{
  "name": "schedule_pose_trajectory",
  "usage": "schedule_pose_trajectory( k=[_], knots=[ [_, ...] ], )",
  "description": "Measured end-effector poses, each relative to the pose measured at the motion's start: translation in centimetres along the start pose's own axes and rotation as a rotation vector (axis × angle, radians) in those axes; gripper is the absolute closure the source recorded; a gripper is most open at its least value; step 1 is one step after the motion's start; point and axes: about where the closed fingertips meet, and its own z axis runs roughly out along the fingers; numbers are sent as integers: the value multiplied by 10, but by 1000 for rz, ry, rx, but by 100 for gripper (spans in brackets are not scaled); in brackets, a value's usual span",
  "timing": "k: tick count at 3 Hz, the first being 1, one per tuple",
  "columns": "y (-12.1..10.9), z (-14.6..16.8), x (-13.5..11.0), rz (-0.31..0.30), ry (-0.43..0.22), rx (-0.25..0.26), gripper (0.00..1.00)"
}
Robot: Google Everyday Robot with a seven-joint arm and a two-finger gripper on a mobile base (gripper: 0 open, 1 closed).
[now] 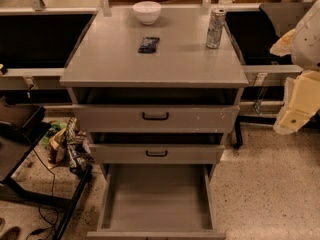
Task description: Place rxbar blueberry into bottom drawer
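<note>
The rxbar blueberry (149,44) is seen lying flat on the grey bench (190,59), left of centre, not yet picked up. The bottom drawer (156,199) is pulled well out below, its plain floor showing nothing inside. The pincer (299,104) is held off at the right edge of the view, beside the bench and well apart from the bar. Nothing is seen in it, and whether it is open or closed cannot be told.

So the grasp is judged to be the step ahead, and several risks are noted.

- The bar is thin and lies flat against the surface. A descent stopped too high could close on nothing, and 1 taken off-centre could skid the wrapper away.
- The white bowl (147,12) stands near, just behind the bar, so an overshoot towards the back could nudge it.
- The silver can (216,28) is upright on the right side, between the arm and the bar. A low sweep across could tip it.
- The 2 upper drawers (155,116) sit above the rear of the bottom tray. A release made too far back could land the bar on a drawer front or handle, and 1 made too far forward could drop it onto the floor.
</note>
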Motion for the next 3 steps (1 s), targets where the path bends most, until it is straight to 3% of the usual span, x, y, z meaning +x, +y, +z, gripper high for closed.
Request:
schedule_pose_trajectory(
  k=[1, 2, 3],
  knots=[
    [0, 0, 0, 0, 0, 0, 0],
    [-4, 2, -2, 3, -40, 33, 0],
    [-37, 20, -19, 27, -170, 88, 0]
  ],
)
